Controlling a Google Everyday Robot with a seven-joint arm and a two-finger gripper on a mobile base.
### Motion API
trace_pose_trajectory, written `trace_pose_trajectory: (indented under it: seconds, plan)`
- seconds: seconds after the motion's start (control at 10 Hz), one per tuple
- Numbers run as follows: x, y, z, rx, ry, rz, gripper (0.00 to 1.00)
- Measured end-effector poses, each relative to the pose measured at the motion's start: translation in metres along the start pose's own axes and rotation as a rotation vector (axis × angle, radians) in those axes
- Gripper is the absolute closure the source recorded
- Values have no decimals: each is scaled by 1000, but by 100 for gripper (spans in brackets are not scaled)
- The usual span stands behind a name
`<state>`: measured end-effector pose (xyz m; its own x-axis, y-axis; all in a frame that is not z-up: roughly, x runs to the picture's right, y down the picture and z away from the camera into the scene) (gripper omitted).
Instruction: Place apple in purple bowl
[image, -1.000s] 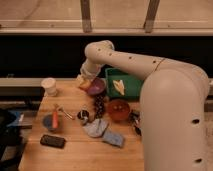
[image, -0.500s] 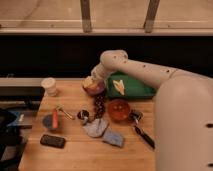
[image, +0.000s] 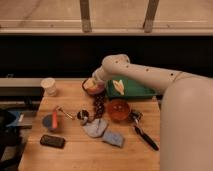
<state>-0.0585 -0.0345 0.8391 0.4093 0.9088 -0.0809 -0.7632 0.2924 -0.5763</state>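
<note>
The hand (image: 95, 80) hangs over the purple bowl (image: 93, 88) at the tabletop's (image: 75, 150) far edge, fingers drawn together at the apple (image: 91, 85); I judge the placing step is under way, but I can't tell whether the apple has been let go. The grape bunch (image: 99, 104), orange-red bowl (image: 119, 109) and green tray (image: 131, 89) crowd close, so withdrawal needs care.

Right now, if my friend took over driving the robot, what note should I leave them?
Gripper: at the back of the table, over the purple bowl, shut.
Apple: at the purple bowl, with the gripper; I can't tell whether it has been let go.
Nearby: dark grapes in front of the purple bowl, orange-red bowl to their right.
Done: apple brought to the bowl.
Left: release it if it is still held, then lift the arm clear.
</note>
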Motion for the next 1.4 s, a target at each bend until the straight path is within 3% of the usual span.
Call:
trace_pose_trajectory:
  seconds: [0.3, 0.8, 1.4]
  plan:
    - [-1, -3, 1, 7, -5, 18, 80]
    - [10, -57, 44, 28, 5, 111, 80]
    - [-11, -69, 79, -66, -57, 95, 78]
